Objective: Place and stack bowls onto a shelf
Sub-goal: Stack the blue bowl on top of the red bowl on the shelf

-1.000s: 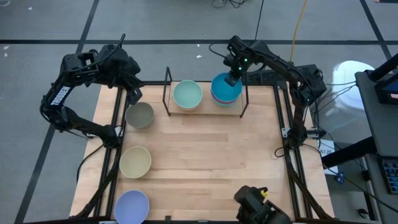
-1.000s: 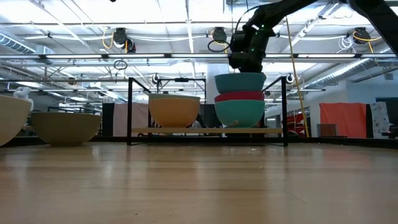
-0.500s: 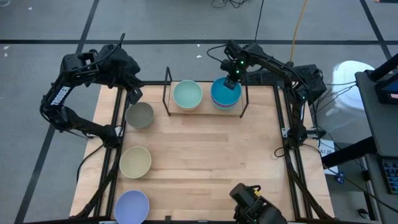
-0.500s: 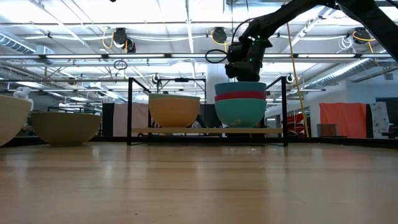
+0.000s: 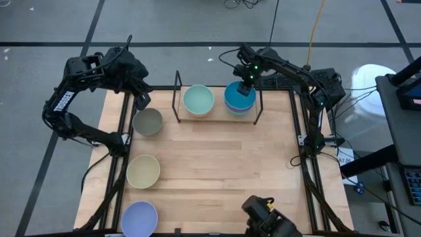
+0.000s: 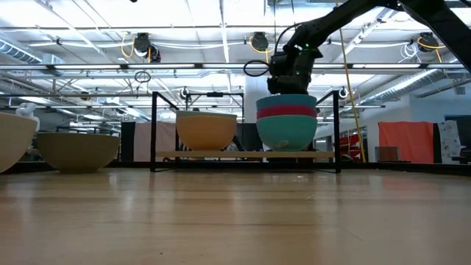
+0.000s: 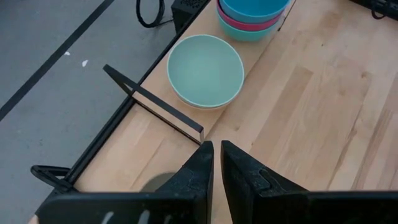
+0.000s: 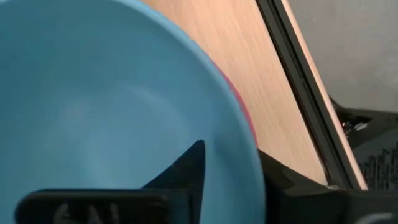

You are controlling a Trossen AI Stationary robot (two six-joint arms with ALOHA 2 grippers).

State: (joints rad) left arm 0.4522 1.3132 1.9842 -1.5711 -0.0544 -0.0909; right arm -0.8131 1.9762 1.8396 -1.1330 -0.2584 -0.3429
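Bowls: on the shelf (image 5: 176,99) a stack of three stands at the right end, with a teal bowl (image 6: 286,133) at the bottom, a magenta bowl (image 6: 286,112) in the middle and a second teal bowl (image 5: 239,94) on top, all nested and sitting level in the low view. The right gripper (image 5: 245,83) is at the far rim of the top teal bowl; in the right wrist view one dark finger (image 8: 180,167) lies inside the bowl and the other outside the rim, and the fingers are opening to let go of that rim. At the left end of the shelf a mint green bowl (image 5: 198,100) sits nested in an orange bowl (image 6: 206,130), close beside the stack of three. The left gripper (image 7: 215,163) hangs over the table's far left corner above the grey-olive bowl (image 5: 147,121), its fingers drawn nearly together with only a thin gap and gripping nothing. The grey-olive bowl rests on the table (image 5: 223,171) just left of the shelf. Nearer along the left edge stand the pale yellow bowl (image 5: 143,170) and then the lavender bowl (image 5: 139,218), each apart from its neighbour.
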